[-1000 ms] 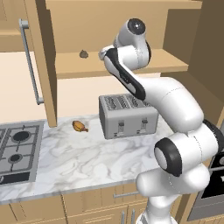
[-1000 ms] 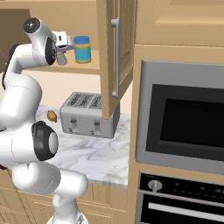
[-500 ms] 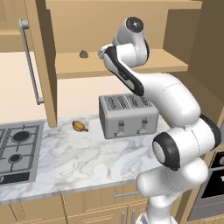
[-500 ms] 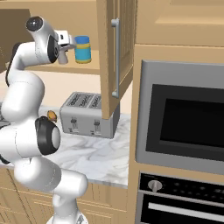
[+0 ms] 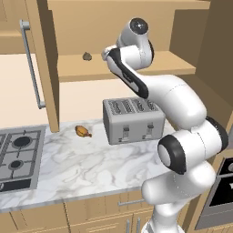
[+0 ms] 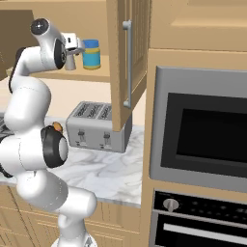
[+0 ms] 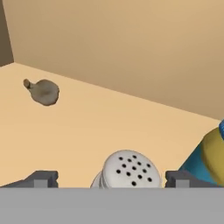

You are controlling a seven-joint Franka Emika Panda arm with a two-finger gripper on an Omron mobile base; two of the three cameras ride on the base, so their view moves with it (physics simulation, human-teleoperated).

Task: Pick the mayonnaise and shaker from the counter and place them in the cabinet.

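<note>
1. The cabinet (image 5: 136, 68) is a light-brown wooden wall cupboard. Its open door (image 6: 126, 62) carries a long vertical metal bar handle, and its shelf runs above the counter.
2. The counter (image 5: 86, 159) is a white-grey veined marble worktop over light wooden drawers. A gas hob (image 5: 18, 154) is set into its left end in the left base view.
3. A silver four-slot toaster (image 5: 133, 119) stands on the counter below the shelf, with a small orange-brown item (image 5: 82, 131) lying just beside it on the marble.
4. The gripper (image 7: 111, 179) reaches into the cabinet at shelf height. Its jaws stand wide, one dark tip on each side of the shaker, with a clear gap to each, holding nothing.
5. The mayonnaise (image 6: 90, 53) is a short round jar with a blue lid and a blue-and-yellow banded label. It stands upright on the cabinet shelf, just beside the gripper.
6. The shaker (image 7: 126, 170) is slim and grey, with a lighter rounded cap dotted with small dark holes. It stands upright on the shelf between the finger tips, near the jar.
7. A small dark brownish lump (image 7: 42, 92) lies on the shelf, well apart from the shaker.
</note>
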